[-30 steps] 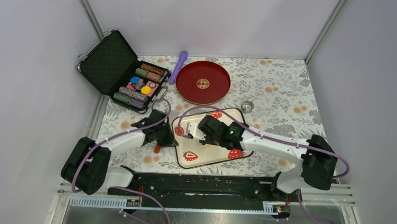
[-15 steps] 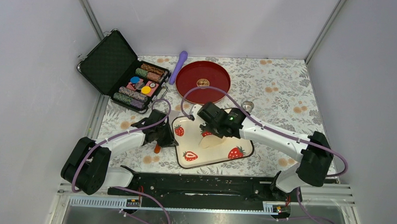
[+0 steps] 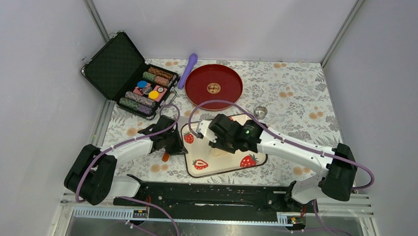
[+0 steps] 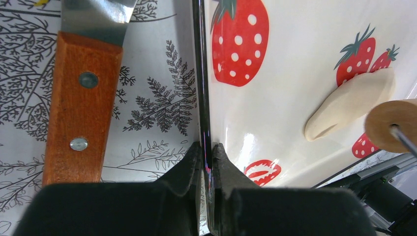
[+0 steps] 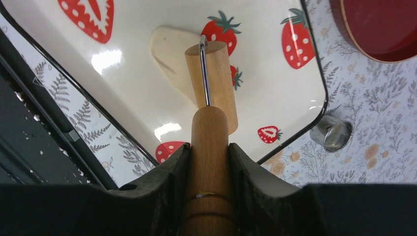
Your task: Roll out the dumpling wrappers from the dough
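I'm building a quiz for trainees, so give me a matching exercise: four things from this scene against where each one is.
Things: 1 dough; 2 roller; 3 tray; 4 ring cutter.
Places: a in right pincer; b rim in left pincer; c on the tray; d on cloth beside tray.
Pairs: 1c, 2a, 3b, 4d.

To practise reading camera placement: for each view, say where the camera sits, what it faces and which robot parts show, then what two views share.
Top external: above and behind the arms, looking down on the table; both arms show, left hand and right hand at the tray.
Left wrist: on the left arm, looking along its fingers, shut on the tray rim.
Right wrist: on the right arm, looking down past its fingers gripping the roller.
Shared: both wrist views show the dough and the roller.
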Controlling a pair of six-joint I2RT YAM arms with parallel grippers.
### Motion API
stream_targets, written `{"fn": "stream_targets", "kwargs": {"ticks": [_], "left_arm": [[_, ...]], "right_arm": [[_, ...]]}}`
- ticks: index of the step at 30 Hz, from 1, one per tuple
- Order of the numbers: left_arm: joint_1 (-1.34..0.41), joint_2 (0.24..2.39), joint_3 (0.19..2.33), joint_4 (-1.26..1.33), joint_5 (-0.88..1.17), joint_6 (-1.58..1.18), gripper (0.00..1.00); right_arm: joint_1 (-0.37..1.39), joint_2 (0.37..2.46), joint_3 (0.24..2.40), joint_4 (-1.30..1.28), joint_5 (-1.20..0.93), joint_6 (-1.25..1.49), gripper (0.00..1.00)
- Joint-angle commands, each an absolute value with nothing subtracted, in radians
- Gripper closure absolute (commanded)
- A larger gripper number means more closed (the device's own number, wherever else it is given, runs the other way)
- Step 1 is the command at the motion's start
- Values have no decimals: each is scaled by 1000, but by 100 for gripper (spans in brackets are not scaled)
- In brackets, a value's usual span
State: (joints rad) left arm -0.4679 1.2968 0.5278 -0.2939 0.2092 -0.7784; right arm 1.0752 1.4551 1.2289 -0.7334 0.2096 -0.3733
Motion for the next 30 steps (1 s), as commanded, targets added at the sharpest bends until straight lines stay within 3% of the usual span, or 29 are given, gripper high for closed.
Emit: {"fn": "stream_targets", "kwargs": {"ticks": [1,12,30], "left_arm": [[-479,1299,500,-318,173,-735,100],[-478,1301,498,-317,176,-730,100],[-479,1328,503,-279,202,-759,100]], "right_arm": [[1092,1461,1194,-708,207,-400,100],[1095,1549,1134,-687,192,-445,100],[1114,1490,991,-717,3,-434,100]]}}
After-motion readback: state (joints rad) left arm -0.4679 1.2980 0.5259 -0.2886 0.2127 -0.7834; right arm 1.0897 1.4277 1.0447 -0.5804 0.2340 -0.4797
